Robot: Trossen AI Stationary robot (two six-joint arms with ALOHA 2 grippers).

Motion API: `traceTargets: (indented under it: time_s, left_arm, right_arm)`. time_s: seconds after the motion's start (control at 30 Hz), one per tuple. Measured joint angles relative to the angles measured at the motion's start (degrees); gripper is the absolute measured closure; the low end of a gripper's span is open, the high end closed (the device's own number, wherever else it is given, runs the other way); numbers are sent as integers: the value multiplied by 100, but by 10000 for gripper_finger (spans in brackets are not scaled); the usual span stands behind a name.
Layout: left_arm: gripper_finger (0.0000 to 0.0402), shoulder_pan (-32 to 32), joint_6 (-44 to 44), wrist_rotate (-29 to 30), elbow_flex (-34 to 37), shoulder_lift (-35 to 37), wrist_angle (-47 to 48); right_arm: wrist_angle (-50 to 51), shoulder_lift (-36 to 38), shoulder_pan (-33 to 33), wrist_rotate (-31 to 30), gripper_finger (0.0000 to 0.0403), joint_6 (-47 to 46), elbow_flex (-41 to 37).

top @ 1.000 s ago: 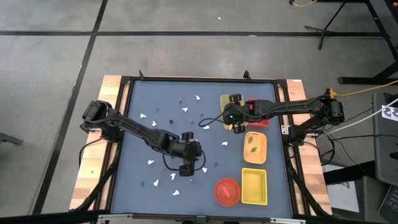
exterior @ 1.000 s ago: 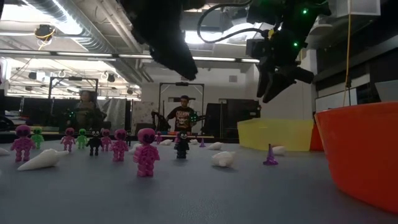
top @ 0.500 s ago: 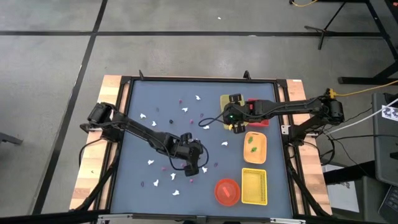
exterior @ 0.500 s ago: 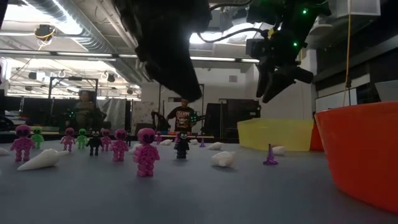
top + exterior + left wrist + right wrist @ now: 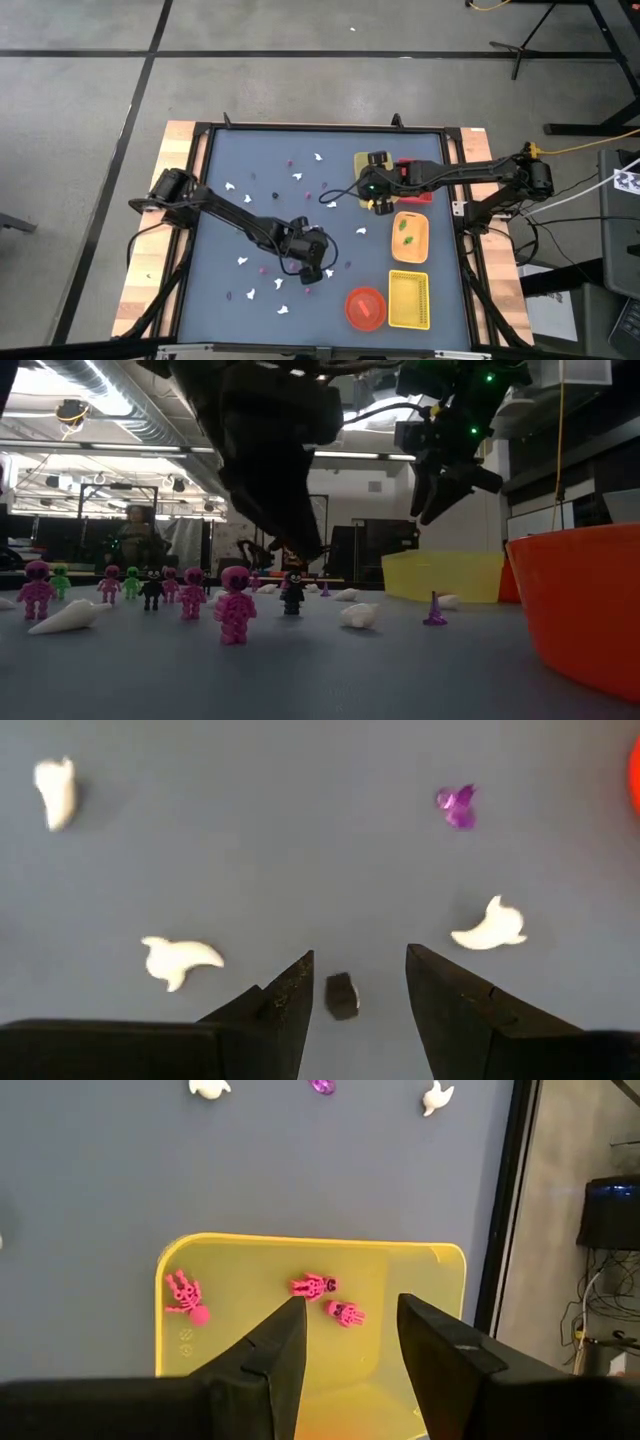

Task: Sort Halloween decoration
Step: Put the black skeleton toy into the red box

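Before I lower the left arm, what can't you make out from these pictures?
- Small dark piece between the left gripper fingers: too small to identify, wrist view.
- High view: the left arm hides that piece.
- Low view: the left arm blocks the room behind it.
- Red tray: mostly under the right arm, contents unseen.
- Yellow tray: near side hidden behind the right gripper fingers.

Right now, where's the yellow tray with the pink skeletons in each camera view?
High view: yellow tray, upper right of centre, partly under the right arm.
Low view: far back, right of centre.
Left wrist view: not in it.
Right wrist view: lower middle.
Shared landmark: the right tool hanging over it.
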State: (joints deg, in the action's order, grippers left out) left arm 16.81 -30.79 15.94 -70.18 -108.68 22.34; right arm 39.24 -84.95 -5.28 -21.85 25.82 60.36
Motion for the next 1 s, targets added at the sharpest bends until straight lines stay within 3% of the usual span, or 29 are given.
traceTargets:
  time_s: [0.57, 1.0]
  left_arm:
    - [260, 23, -178, -42, 5, -337, 102]
    - [320, 23, -167, -39, 5, -337, 99]
  right_arm:
    - [-35, 0, 0, 53, 247, 0, 0]
    - [-35, 0, 2, 52, 247, 0, 0]
